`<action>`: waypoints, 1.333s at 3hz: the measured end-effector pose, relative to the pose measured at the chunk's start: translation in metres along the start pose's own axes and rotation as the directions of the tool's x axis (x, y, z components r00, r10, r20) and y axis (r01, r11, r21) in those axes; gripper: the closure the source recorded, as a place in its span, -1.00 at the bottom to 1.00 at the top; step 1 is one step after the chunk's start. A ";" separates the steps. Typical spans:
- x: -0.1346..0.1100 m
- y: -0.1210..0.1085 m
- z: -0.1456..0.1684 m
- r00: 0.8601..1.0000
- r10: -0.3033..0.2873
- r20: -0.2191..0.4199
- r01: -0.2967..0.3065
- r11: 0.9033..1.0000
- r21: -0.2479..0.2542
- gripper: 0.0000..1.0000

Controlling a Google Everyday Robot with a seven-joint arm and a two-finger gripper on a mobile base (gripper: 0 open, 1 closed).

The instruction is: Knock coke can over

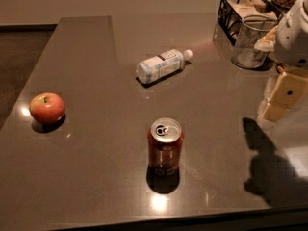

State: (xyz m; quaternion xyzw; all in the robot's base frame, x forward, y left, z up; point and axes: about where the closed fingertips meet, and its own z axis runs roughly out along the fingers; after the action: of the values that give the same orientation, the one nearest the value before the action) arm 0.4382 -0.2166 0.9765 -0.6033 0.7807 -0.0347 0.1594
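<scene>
— Where is the small dark red-brown metal coke can?

— It stands upright on the smooth grey-brown tabletop, near the front edge and about mid-width, silver top and pull-tab facing up.

— And the pincer?

— The cream-coloured pincer hangs at the right edge of the view, above the tabletop and well apart from the can. It is apart. Its dark shadow falls to the right of the can.

— Anything else there?

— A round red apple sits far to the left. A clear plastic bottle with a white label and cap lies on its side behind the can. A clear glass jar and a black wire basket stand at the far right.
</scene>
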 end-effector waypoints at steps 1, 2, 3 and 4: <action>-0.001 0.000 -0.001 1.000 0.000 0.004 0.000 1.000 0.002 -1.00; -0.013 0.015 0.000 0.997 -0.021 0.070 0.021 1.000 -0.003 -1.00; -0.034 0.042 0.010 0.978 -0.058 0.199 0.066 0.997 -0.036 -1.00; -0.061 0.070 0.020 0.941 -0.090 0.326 0.117 0.991 -0.066 -1.00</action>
State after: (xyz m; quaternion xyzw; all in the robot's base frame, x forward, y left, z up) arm 0.3924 -0.1365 0.9530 -0.6472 0.7121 0.0889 0.2571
